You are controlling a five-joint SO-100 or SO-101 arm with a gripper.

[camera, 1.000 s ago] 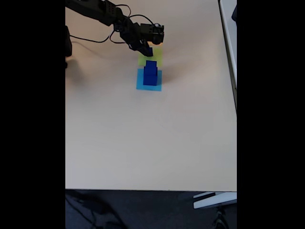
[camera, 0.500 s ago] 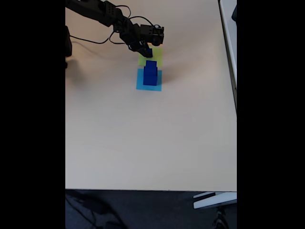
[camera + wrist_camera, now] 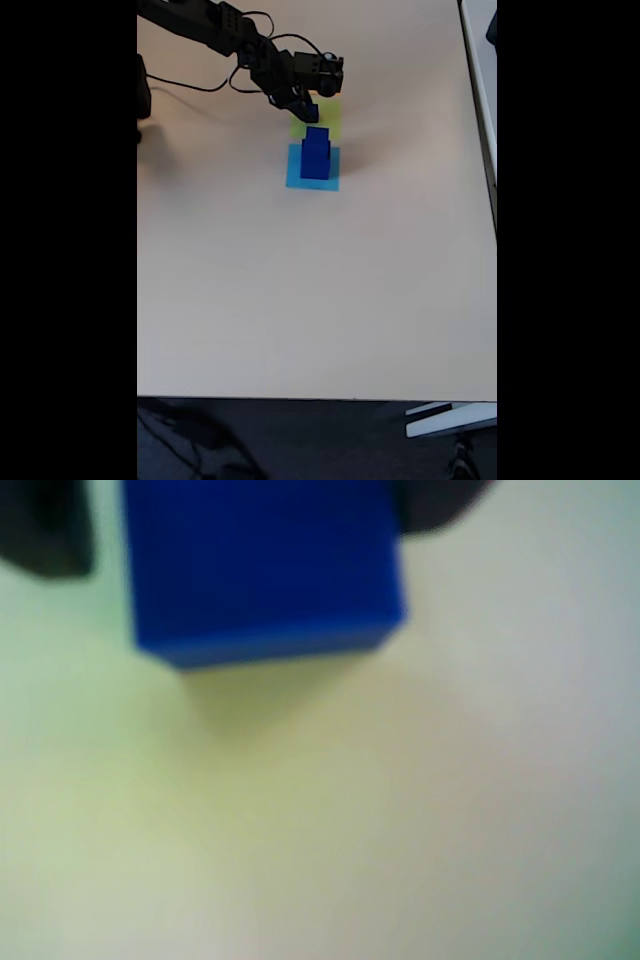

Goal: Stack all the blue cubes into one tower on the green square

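My gripper (image 3: pixel 307 108) is opening around a small dark blue cube (image 3: pixel 309 109) just over the green square (image 3: pixel 330 122). In the wrist view the same blue cube (image 3: pixel 262 570) sits between the dark fingers (image 3: pixel 45 530) at the top, and the blurred green square (image 3: pixel 150 820) lies close underneath. A stepped pile of blue cubes (image 3: pixel 316 156) stands on a light-blue square (image 3: pixel 295 180), directly in front of the green one in the fixed view.
The arm (image 3: pixel 215 25) reaches in from the upper left, with a black cable (image 3: pixel 190 85) looping on the beige table (image 3: pixel 300 300). The table's right edge (image 3: pixel 488 200) and front edge bound a wide bare area.
The gripper with its blue cube has opened slightly over the green square. The pile on the light-blue square has not moved.
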